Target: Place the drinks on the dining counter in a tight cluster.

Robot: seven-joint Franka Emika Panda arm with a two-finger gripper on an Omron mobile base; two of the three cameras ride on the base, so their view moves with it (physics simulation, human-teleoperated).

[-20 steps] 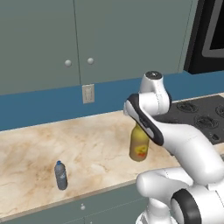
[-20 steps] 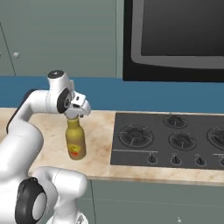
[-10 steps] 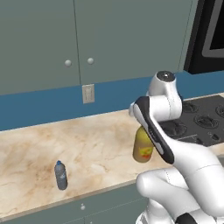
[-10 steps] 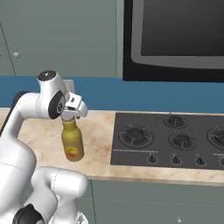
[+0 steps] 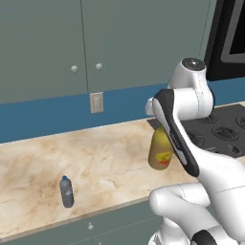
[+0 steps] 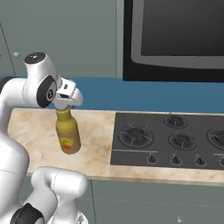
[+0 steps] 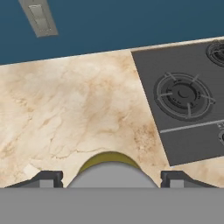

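The amber bottle with its yellow-red label hangs a little tilted, just above the beige wall counter. My gripper is shut on its neck. In the hand view the grey cap sits between my fingertips. The small slim water bottle stands upright near the counter's front edge, well to the left of the gripper. The dining counter is out of view.
A black cooktop lies in the counter just right of the held bottle. A dark appliance hangs above it. Behind run a blue backsplash with a wall outlet and grey cabinets.
The arm has swung and drawn the amber bottle slightly up and back toward the robot's body. The water bottle and the views have not shifted.
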